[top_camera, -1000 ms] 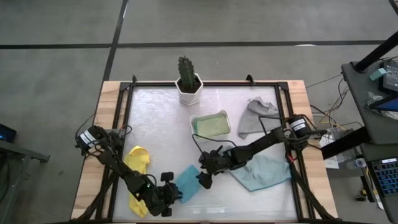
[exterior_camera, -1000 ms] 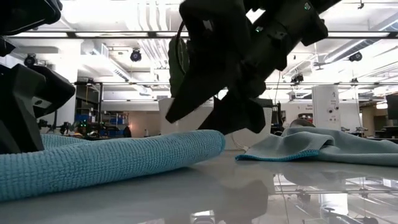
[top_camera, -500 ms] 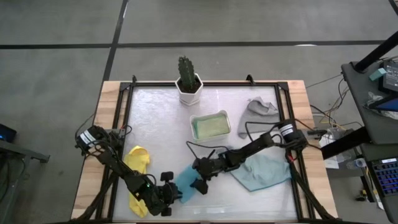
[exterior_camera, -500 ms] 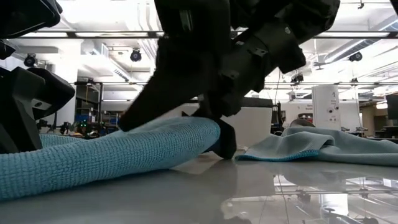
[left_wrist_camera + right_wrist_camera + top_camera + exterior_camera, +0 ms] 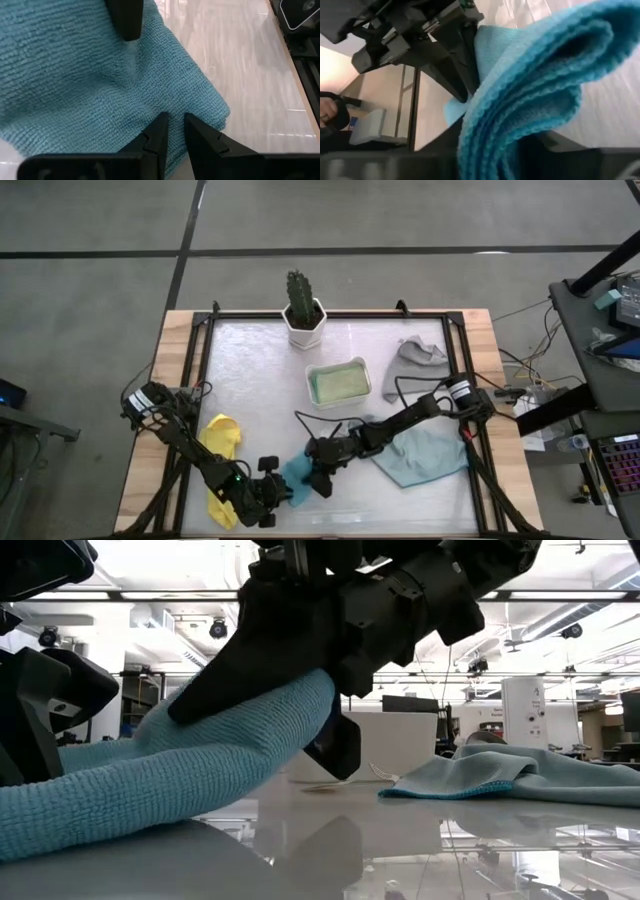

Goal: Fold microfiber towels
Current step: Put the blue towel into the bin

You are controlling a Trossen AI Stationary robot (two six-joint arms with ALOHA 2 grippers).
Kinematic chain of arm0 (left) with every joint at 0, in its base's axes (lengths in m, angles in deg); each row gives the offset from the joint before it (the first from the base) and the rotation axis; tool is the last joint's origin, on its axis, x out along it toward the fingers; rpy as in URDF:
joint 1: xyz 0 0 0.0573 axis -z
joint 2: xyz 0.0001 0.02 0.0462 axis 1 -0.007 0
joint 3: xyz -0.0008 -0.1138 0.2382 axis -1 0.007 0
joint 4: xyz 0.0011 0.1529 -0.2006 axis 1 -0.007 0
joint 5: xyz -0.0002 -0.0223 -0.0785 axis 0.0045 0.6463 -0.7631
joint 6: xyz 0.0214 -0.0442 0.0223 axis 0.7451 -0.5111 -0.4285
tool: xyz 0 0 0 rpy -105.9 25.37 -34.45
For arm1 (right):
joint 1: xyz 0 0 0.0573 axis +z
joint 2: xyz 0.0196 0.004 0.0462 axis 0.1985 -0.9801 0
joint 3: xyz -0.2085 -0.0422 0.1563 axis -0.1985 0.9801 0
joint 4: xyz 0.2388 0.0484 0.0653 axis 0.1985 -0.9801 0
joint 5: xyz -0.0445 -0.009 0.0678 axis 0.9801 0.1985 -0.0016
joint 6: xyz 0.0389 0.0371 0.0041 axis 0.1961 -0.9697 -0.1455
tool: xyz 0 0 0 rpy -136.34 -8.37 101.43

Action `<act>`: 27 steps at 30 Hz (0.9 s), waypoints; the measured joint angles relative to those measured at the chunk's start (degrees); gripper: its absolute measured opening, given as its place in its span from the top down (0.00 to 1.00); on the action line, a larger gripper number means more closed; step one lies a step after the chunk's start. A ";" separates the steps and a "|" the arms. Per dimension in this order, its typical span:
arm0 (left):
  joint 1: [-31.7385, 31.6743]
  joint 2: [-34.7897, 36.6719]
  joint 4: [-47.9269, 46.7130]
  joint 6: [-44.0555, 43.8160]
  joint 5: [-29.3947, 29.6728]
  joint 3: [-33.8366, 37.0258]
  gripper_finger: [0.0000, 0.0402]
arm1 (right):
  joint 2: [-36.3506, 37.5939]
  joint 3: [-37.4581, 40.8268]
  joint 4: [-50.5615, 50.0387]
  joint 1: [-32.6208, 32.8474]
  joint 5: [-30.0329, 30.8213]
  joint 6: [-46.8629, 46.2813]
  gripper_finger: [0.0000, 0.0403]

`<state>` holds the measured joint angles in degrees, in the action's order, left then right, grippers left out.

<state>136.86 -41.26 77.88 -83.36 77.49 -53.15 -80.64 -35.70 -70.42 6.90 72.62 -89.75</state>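
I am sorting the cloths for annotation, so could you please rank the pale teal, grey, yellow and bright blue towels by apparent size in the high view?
1. pale teal towel, spread flat, largest.
2. yellow towel and grey towel, both bunched, look about alike; I would not rank them.
3. bright blue towel, smallest showing, though both end effectors cover part of it.

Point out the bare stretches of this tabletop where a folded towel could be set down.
Free: the far-left stretch between the cactus pot and the yellow towel, and the patch between the white tray and the blue towel. Crowded: the near edge, where both pincers meet at the blue towel beside the pale teal towel.
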 joint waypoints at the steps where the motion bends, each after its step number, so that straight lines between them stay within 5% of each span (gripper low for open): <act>1: 0.00 0.01 -0.02 0.09 0.00 -0.04 0.87 | 0.04 0.00 0.12 0.00 0.00 0.03 0.79; 5: 0.07 0.91 -0.74 1.72 -0.25 -0.02 0.87 | 0.31 -0.31 0.08 0.00 0.06 1.35 0.95; 15: 0.04 8.35 -4.15 12.12 2.09 0.05 0.87 | 8.95 -0.51 -7.50 -3.25 0.51 7.75 0.96; 19: -0.11 13.96 -7.36 19.27 9.48 0.09 0.87 | 13.47 -0.52 -11.35 -5.96 0.66 11.87 0.96; 27: -3.09 29.02 -5.94 49.23 27.62 -0.02 0.87 | 21.75 -0.52 -17.76 -13.45 2.03 17.36 0.97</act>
<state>133.78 -12.24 71.94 -34.13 105.11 -53.16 -58.89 -36.22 -88.19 -6.55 74.65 -72.39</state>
